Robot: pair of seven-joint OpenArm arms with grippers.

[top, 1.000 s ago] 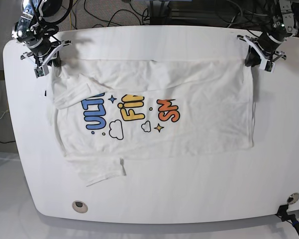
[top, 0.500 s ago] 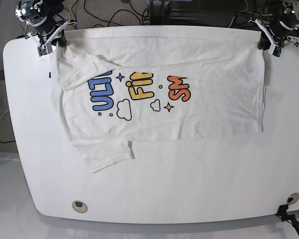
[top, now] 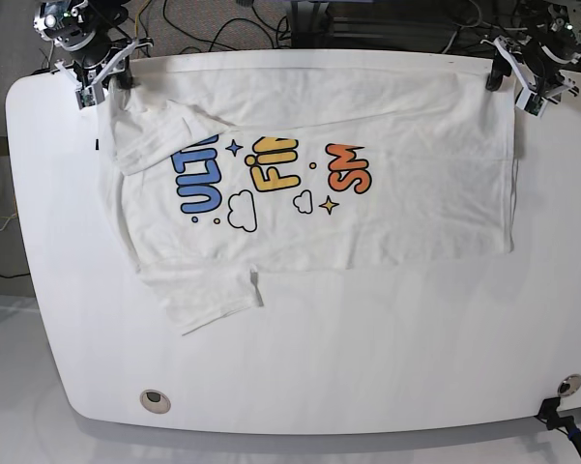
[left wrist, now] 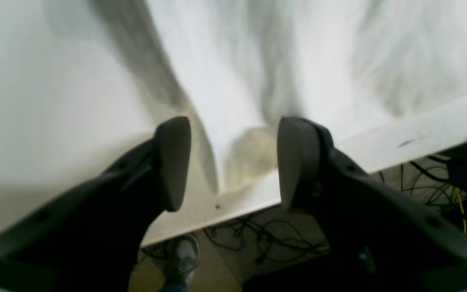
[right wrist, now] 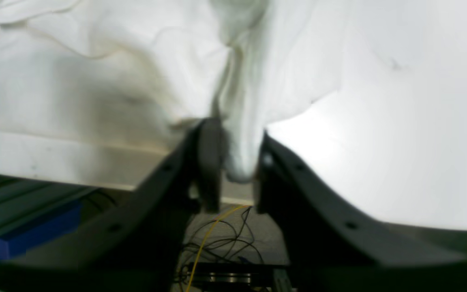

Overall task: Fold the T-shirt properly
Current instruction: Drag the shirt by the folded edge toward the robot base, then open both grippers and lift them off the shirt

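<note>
In the left wrist view, the dark left gripper (left wrist: 233, 162) hangs over the far edge of the white table (left wrist: 55, 101) with its two fingers spread wide and a fold of cloth between them; the rest of the large white short-sleeved cotton T-shirt (left wrist: 282, 61) lies blurred on the tabletop just beyond the fingertips, and tangled cables show on the floor below the edge. In the right wrist view, the dark right gripper (right wrist: 237, 162) has its fingers drawn close together on a bunched fold of the white T-shirt (right wrist: 136, 81), which hangs down between them at the table's edge (right wrist: 55, 158); the rest of the cloth spreads wrinkled over the surface. In the base view, the T-shirt (top: 406, 213) lies spread flat across the far half of the white table (top: 367, 358), its blue, yellow and orange print facing up, one sleeve folded over near the far left corner and the other sleeve pointing toward the near edge. The right gripper (top: 101, 82) sits at the far left corner on the cloth's edge, and the left gripper (top: 522, 85) sits at the far right corner around the shirt's corner.
</note>
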